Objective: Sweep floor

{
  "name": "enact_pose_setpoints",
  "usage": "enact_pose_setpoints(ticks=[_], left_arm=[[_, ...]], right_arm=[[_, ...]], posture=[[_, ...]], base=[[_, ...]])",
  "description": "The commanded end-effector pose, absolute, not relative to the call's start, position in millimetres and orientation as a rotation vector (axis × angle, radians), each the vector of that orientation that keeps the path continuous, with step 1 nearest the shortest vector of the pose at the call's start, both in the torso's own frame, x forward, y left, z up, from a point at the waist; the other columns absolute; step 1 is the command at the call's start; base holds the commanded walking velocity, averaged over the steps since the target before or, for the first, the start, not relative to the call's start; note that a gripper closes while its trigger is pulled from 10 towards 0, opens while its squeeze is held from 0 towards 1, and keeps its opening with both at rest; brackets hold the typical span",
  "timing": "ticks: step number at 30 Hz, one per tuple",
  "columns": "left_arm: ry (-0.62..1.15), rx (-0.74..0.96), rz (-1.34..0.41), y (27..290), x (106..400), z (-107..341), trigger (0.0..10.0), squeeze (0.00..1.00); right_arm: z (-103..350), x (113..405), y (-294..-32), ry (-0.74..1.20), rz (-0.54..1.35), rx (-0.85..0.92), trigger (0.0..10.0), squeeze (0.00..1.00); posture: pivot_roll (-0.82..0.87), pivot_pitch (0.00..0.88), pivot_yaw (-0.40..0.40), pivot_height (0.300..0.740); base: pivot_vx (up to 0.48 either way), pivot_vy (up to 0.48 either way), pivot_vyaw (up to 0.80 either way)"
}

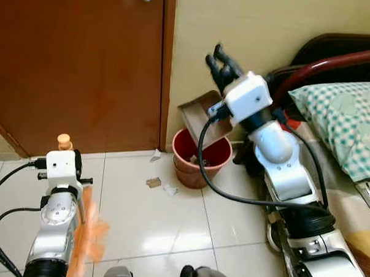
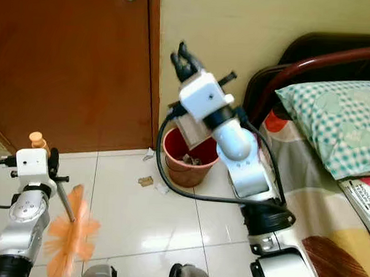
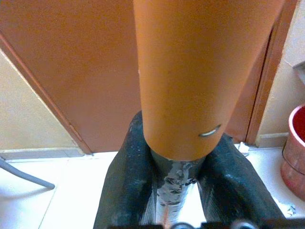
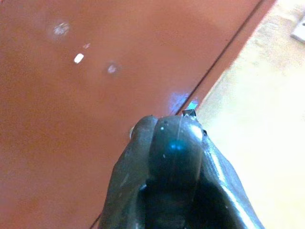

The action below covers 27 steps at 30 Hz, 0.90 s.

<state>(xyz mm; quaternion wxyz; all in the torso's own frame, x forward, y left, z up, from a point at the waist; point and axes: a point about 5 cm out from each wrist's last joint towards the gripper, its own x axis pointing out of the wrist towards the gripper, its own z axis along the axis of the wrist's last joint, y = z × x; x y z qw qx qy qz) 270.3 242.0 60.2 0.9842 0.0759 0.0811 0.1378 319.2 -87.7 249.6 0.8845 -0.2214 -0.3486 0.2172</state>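
My left gripper [image 1: 72, 164] is low on the left, shut on the orange handle [image 3: 190, 71] of a small broom. Its orange bristles [image 1: 87, 229] hang blurred just above the white tiled floor [image 1: 150, 223]. My right gripper [image 1: 222, 65] is raised near the wall with its fingers pointing up, shut on a dark handle [image 4: 172, 152]. A brown dustpan [image 1: 198, 117] hangs from it, tilted over a red bucket [image 1: 199, 159] that holds some rubbish. A few paper scraps [image 1: 153, 182] lie on the tiles left of the bucket.
A brown door [image 1: 78, 60] stands shut behind the left arm, and a cream wall [image 1: 251, 25] is behind the bucket. A bed with a checked pillow [image 1: 345, 121] and a dark red frame [image 1: 323, 62] runs along the right.
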Motion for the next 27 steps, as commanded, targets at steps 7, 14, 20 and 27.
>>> enact_pose_setpoints(ticks=[7,14,20,27], left_arm=[[0.196,0.117,0.265,237.8,271.5,53.1,10.0,0.0],[0.192,0.117,0.27,238.8,272.3,53.9,10.0,0.0],[0.193,0.121,0.275,239.2,271.5,53.8,10.0,0.0],[0.19,0.123,0.268,238.4,270.8,54.3,10.0,0.0]], right_arm=[[299.2,313.5,-87.1,-0.853,0.4,-0.279,10.0,0.0],[296.8,314.7,-84.2,-0.818,0.408,-0.233,10.0,0.0],[292.1,316.4,-80.8,-0.757,0.412,-0.112,10.0,0.0],[281.3,317.0,-71.1,-0.67,0.449,0.03,10.0,0.0]], posture=[[0.02,0.052,-0.068,0.74],[0.04,0.048,-0.071,0.74],[0.04,0.05,-0.071,0.74],[0.05,0.053,-0.072,0.74]], base=[[0.0,0.0,0.0],[0.0,0.0,0.0],[0.0,0.0,0.0],[0.0,0.0,0.0]])
